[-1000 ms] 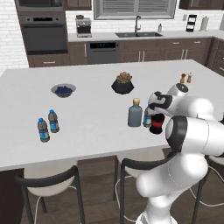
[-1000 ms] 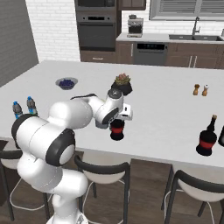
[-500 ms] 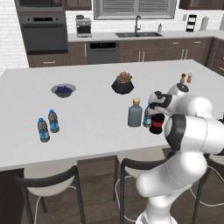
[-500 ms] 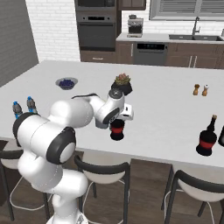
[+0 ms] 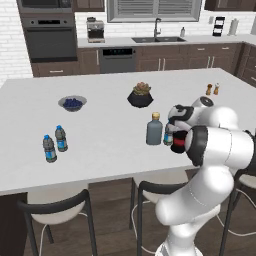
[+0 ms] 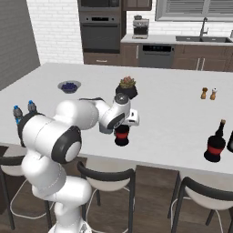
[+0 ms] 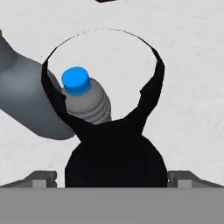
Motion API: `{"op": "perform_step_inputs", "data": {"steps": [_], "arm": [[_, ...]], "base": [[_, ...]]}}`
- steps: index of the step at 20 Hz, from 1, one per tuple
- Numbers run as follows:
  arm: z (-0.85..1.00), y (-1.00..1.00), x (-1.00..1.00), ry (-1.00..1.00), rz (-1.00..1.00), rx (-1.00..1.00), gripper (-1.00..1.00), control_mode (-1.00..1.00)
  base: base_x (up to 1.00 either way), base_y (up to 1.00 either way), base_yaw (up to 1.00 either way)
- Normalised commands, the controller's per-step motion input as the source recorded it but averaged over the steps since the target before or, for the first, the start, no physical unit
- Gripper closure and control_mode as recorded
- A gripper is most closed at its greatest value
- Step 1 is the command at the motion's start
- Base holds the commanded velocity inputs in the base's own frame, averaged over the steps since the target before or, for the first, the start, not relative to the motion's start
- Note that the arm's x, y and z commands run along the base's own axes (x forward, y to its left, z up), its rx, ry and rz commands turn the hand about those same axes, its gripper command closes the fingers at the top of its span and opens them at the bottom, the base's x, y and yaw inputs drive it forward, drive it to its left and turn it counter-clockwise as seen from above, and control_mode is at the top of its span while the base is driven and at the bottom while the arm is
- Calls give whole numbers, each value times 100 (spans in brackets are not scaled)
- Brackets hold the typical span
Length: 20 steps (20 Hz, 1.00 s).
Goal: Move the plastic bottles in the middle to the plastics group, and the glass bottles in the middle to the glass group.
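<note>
The dark round-bodied glass bottle with a red label (image 5: pixel 178 144) (image 6: pixel 121 135) stands on the white island near its front edge. My gripper (image 5: pixel 179 128) (image 6: pixel 124 124) (image 7: pixel 112 175) sits right over its neck, jaws spread wide to either side, so it is open; the fingertips show on either side of the bottle's black body (image 7: pixel 116 153). Just behind stands the small blue-capped plastic bottle (image 5: pixel 168 136) (image 7: pixel 83 98), and left of it the squat grey-blue flask (image 5: pixel 154 130) (image 7: pixel 22 105). The plastics group (image 5: pixel 55 143) (image 6: pixel 23 110) is at the far left. The glass group (image 6: pixel 215 144) is at the far right.
A bowl of dark berries (image 5: pixel 72 103) (image 6: pixel 69 85) and a potted plant (image 5: pixel 141 95) (image 6: pixel 128 86) stand farther back on the island. Two small shakers (image 5: pixel 212 89) (image 6: pixel 209 93) are at the back right. Stools line the front edge (image 5: pixel 60 205).
</note>
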Motion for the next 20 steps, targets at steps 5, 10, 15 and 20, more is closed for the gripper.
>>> {"op": "perform_step_inputs", "data": {"steps": [5, 10, 15, 20], "arm": [[-15, 0, 10, 0, 1, 0, -100, -100], [-11, 0, 5, 0, 0, 0, -100, -100], [0, 0, 0, 0, 0, 0, -100, -100], [0, 0, 0, 0, 0, 0, 100, -100]], "base": [[0, 0, 0], [0, 0, 0], [0, 0, 0], [0, 0, 0]]}}
